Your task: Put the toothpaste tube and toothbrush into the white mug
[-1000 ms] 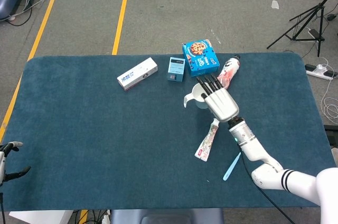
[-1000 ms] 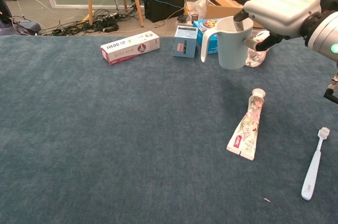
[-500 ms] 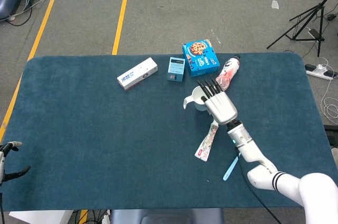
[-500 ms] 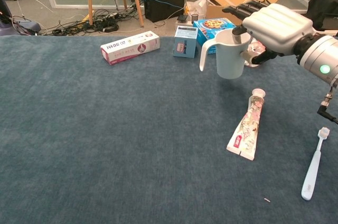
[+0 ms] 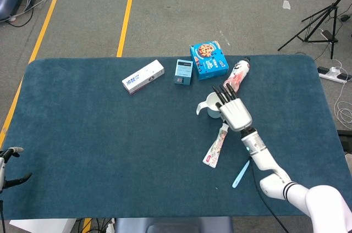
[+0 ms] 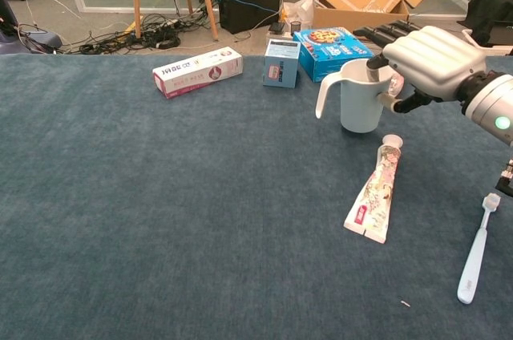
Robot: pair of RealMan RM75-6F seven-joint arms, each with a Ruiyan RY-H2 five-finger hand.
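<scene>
Right hand (image 6: 429, 55) fingers clamped on white mug (image 6: 358, 98) rim, toothpaste tube (image 6: 374, 192) just nearer, toothbrush (image 6: 475, 250) near right, left hand (image 5: 6, 164) fingers apart

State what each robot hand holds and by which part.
The right robot hand holds the mug by its rim, on the side away from the handle. The left robot hand holds nothing.

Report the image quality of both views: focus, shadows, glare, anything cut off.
Head view: sharp, even light, no glare; the right hand hides much of the white mug. Chest view: sharp, soft shadow under the toothpaste tube; the right arm is cut off at the frame edge.
</scene>
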